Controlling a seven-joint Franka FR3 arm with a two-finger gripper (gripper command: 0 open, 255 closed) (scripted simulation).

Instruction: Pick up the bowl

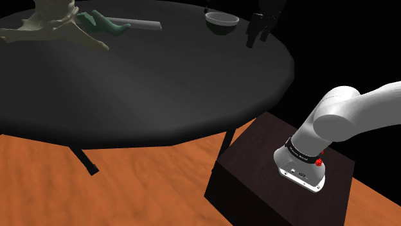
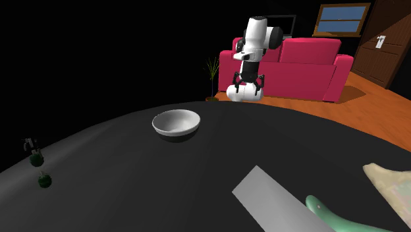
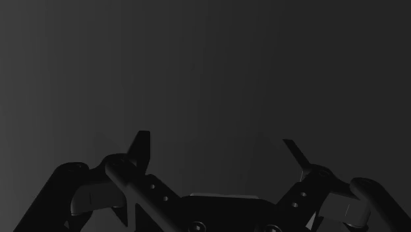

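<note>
Tool (image 3: pixel 216 146): open wide. In the wrist view the two black fingers (image 3: pixel 140 146) stand well apart with nothing between them, and only the dark surface (image 3: pixel 211 66) lies beyond. It holds nothing.

Bowl (image 1: pixel 222 20): upright on the round dark surface (image 1: pixel 148 83), near the far edge in the shoulder view. It is pale grey inside with a darker underside, and looks empty in the second exterior view (image 2: pixel 176 123). Nothing touches it.

Tool vs bowl: in the shoulder view the tool (image 1: pixel 256 38) sits just to the right of the bowl, apart from it, with its fingers pointing down towards the surface near the rim. I cannot tell its height above the surface. In the second exterior view the tool (image 2: pixel 248 84) shows beyond the bowl, below the white arm (image 2: pixel 255 33).

Other items on the surface, all well apart from the bowl:
- a flat grey slab (image 1: pixel 138 25)
- a green thing (image 1: pixel 106 24) overlapping the slab's end
- a pale bone-like object (image 1: pixel 51 22) beside the green thing

Arm (image 1: pixel 340 115) rises from a dark brown stand (image 1: pixel 270 186) on an orange wood floor (image 1: pixel 128 186).

Behind the arm in the second exterior view there is a red sofa (image 2: pixel 303 66) and a window (image 2: pixel 339 18).
</note>
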